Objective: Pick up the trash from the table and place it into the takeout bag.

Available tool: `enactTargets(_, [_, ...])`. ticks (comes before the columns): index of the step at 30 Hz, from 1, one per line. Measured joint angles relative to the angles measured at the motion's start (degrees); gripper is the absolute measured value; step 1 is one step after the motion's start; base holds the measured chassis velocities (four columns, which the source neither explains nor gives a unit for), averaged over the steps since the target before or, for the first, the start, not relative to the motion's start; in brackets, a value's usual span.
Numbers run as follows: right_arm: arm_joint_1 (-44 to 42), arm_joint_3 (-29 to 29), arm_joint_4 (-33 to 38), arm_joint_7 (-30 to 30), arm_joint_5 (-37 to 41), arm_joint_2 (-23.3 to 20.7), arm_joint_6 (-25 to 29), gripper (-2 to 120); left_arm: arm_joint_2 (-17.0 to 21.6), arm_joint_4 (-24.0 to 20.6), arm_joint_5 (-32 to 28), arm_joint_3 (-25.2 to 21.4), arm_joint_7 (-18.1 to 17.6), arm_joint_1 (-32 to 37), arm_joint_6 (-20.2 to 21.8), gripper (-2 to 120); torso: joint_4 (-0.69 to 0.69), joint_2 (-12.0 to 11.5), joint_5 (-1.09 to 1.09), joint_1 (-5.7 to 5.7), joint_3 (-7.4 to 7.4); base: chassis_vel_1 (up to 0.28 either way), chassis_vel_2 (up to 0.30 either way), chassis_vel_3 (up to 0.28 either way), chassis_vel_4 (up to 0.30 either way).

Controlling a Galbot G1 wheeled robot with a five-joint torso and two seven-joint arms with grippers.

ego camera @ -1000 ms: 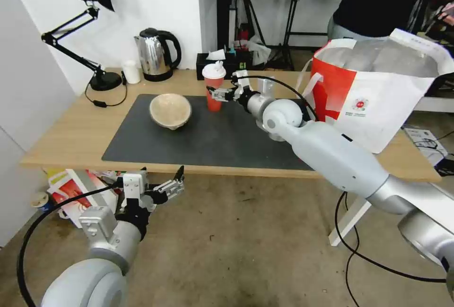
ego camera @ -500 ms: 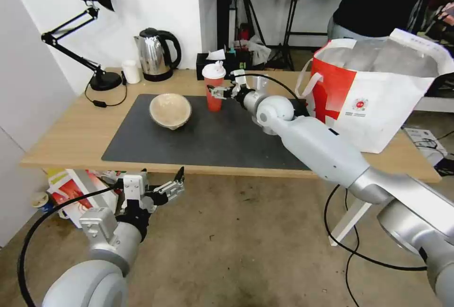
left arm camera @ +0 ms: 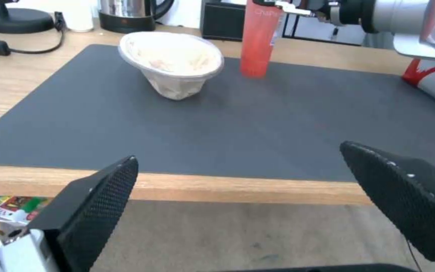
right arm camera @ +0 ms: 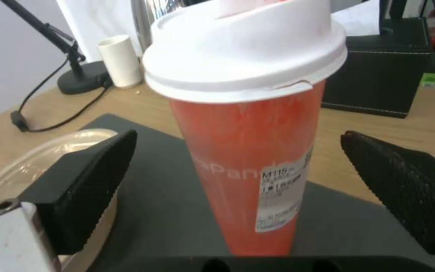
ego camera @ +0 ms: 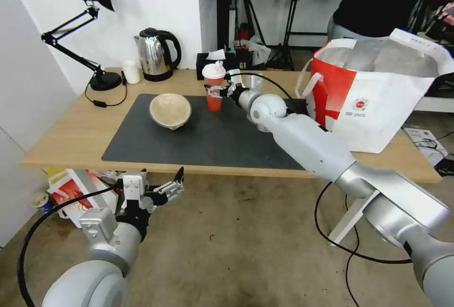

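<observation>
1. Cup (ego camera: 214, 86): red body, white lid, white label with dark print.
2. Bowl (ego camera: 170, 110): tan, pale inside.
3. Takeout bag (ego camera: 378, 90), right of frame: white, red side panel, small red logo, silvery lining.
4. Mat (ego camera: 198, 136): dark grey.
5. Table (ego camera: 71, 132): light wood.
6. Gripper fingers (right arm camera: 84, 185): black, fine cross-hatched pads.

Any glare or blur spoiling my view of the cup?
Head view: red cup sharp and evenly lit, with glare only on the kettle. Right wrist view: cup close and a little soft, its label still legible, between the open right gripper fingers. Left wrist view: cup slightly soft at the far edge.
</observation>
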Motion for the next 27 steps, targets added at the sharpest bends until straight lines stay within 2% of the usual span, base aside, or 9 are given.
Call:
enactTargets(16, [1.09,3.14,-9.46,-4.08,-3.0,5.13,1.05,100,0.09,0.0,-0.08,0.03,0.01,-0.09,-0.08,100,0.0,0.0,0.0,0.0,0.0,0.0,0.0,0.0,0.0])
enactTargets(27, [1.16,4.03,-11.6,-5.8,-3.54,6.14,1.3,100,-0.16,0.0,-0.02,0.26,0.02,0.0,-0.09,100,0.01,0.0,0.0,0.0,0.0,0.0,0.0,0.0,0.0])
